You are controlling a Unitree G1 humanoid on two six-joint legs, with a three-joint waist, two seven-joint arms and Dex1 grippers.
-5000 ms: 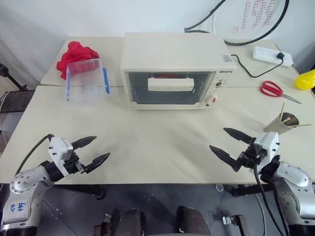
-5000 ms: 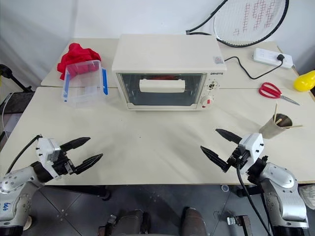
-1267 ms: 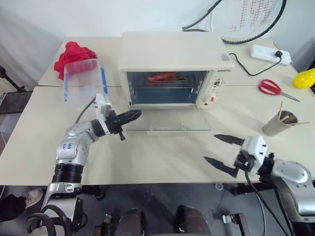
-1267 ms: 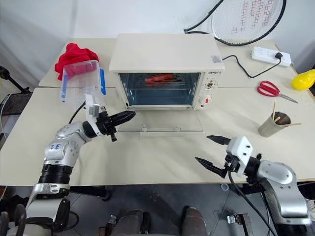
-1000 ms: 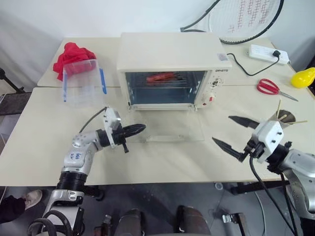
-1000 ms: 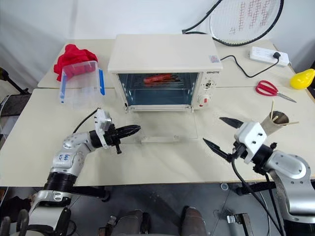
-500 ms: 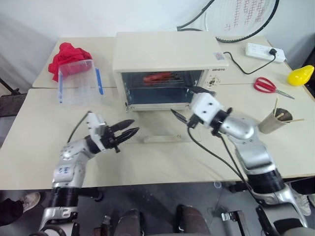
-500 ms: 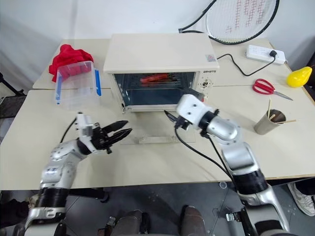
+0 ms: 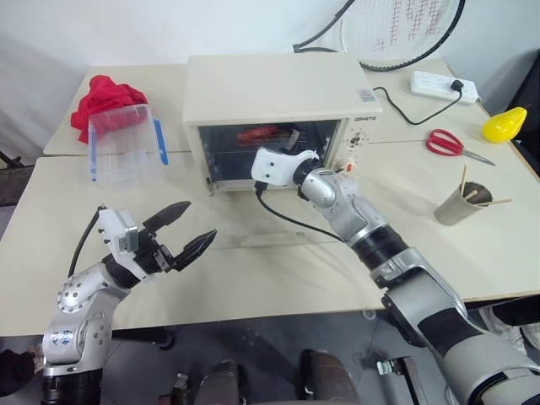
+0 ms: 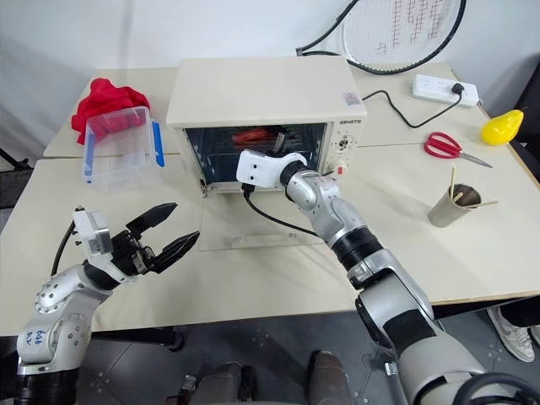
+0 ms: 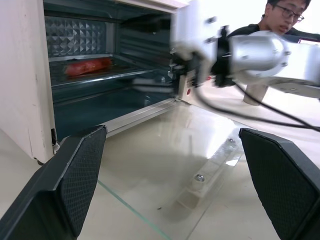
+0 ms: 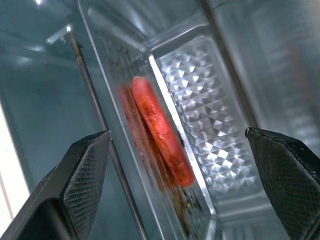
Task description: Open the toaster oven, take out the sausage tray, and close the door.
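The cream-white toaster oven stands at the back of the table. Its glass door lies folded down flat, with the bar handle toward me. Inside, a red sausage lies on the silver sausage tray on the rack. My right gripper is open at the oven's mouth and points in at the sausage, its fingers wide apart and empty. My left gripper is open and empty over the table, left of the door.
A clear plastic box with blue clips and a red cloth sit left of the oven. On the right are red scissors, a paper cup with sticks, a yellow object and a power strip. A person is behind.
The left gripper rose and drew away from the lowered door toward the left. The right arm swung left and forward up to the oven's opening.
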